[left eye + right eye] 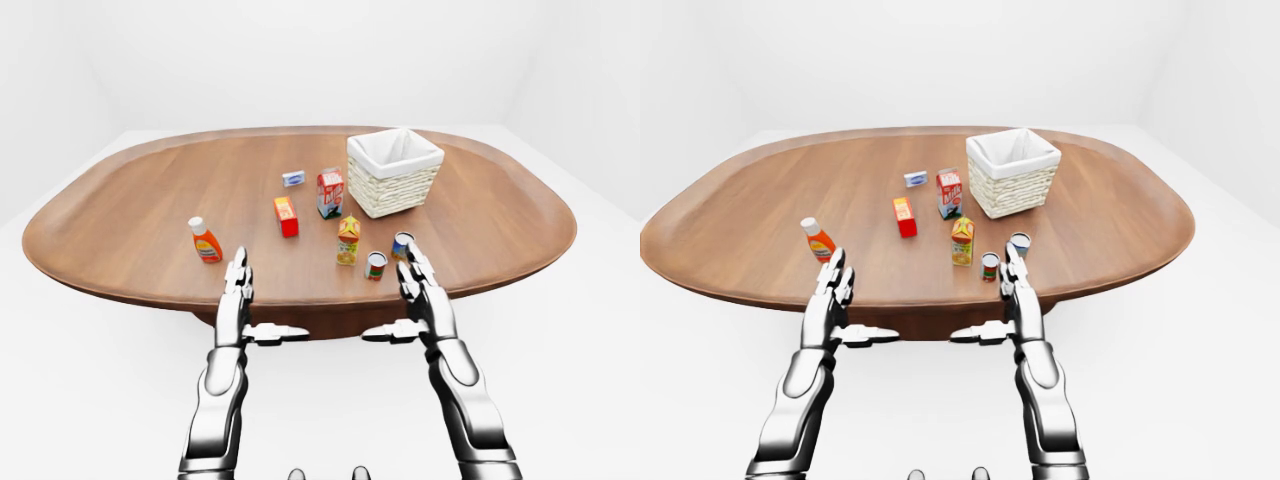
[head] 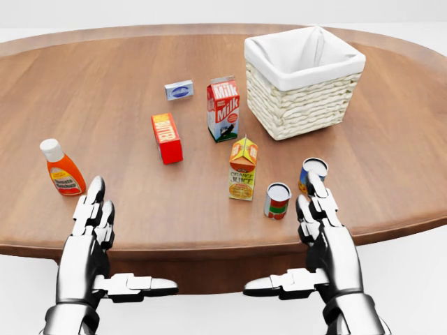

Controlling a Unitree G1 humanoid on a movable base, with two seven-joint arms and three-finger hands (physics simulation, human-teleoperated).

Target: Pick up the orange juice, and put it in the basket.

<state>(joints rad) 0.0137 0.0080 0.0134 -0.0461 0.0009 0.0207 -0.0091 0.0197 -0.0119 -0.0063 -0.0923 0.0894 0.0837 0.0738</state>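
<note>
Silver, jointed metal: the right hand (image 2: 328,241) and left hand (image 2: 91,241) hover edge-on at the near edge of the wooden oval tabletop (image 2: 105,91), fingers together, holding nothing. Just beyond the right hand stands the orange juice (image 2: 242,168), an upright gabled carton, orange and yellow. Farther right sits the woven basket (image 2: 300,105), white-lined.

We see bright, even, diffuse light in all three views, seemingly from overhead. The white walls and floor are nearly washed out. The table (image 2: 140,209) shows a mild sheen but no hard glare, and each item casts only a small soft shadow at its base. The metal hands carry sharp highlights. Everything is in focus, without blur; the eye views stretch the table slightly toward the edges.
</note>
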